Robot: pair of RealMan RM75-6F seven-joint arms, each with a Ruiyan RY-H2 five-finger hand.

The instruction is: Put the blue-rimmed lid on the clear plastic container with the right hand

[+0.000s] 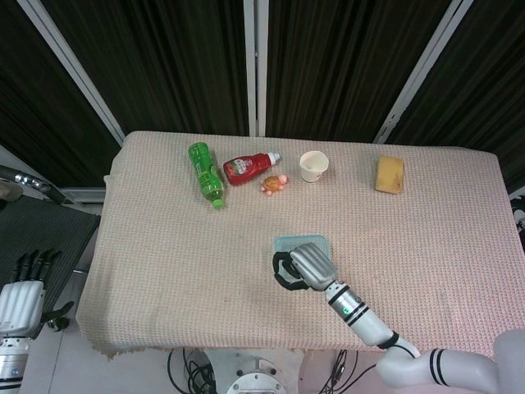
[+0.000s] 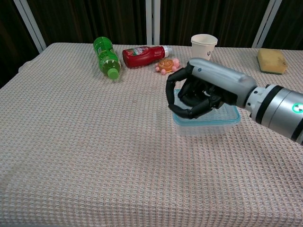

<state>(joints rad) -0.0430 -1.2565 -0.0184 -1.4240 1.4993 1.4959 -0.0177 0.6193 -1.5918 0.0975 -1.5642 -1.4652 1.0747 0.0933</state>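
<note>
Head view: table w/ beige waffle-weave cloth [image 1: 164, 263]. Far row, left to right: green bottle [image 1: 205, 173] lying on its side, cap toward near edge; red ketchup bottle [image 1: 249, 167] lying, white cap pointing right; small orange turtle toy [image 1: 273, 182] just beside ketchup; white paper cup [image 1: 313, 166] upright; yellow sponge [image 1: 390, 174] well apart at right. Clear plastic container [image 1: 302, 244] near table centre, blue-rimmed lid [image 1: 316, 240] on top of it; near half hidden by right hand [image 1: 299, 267]. Right hand's fingers curled in a loop over container's near-left corner; forearm runs down-right to frame edge. Left hand [image 1: 26, 289] off the table at lower left, fingers up and slightly apart, holding nothing. Chest view: same items along far edge: green bottle [image 2: 105, 57], ketchup bottle [image 2: 143, 55], turtle toy [image 2: 166, 65], paper cup [image 2: 203, 46] partly behind the hand, sponge [image 2: 271, 61]. Container [image 2: 208, 124] sits flat on cloth, lid [image 2: 229, 116] seated level on its rim. Right hand [image 2: 201, 92] over container's left part, dark fingers [image 2: 182, 109] curled in, tips close to lid's left edge; cannot tell if they press or grip lid or merely hover. Left hand not seen in this view.
</note>
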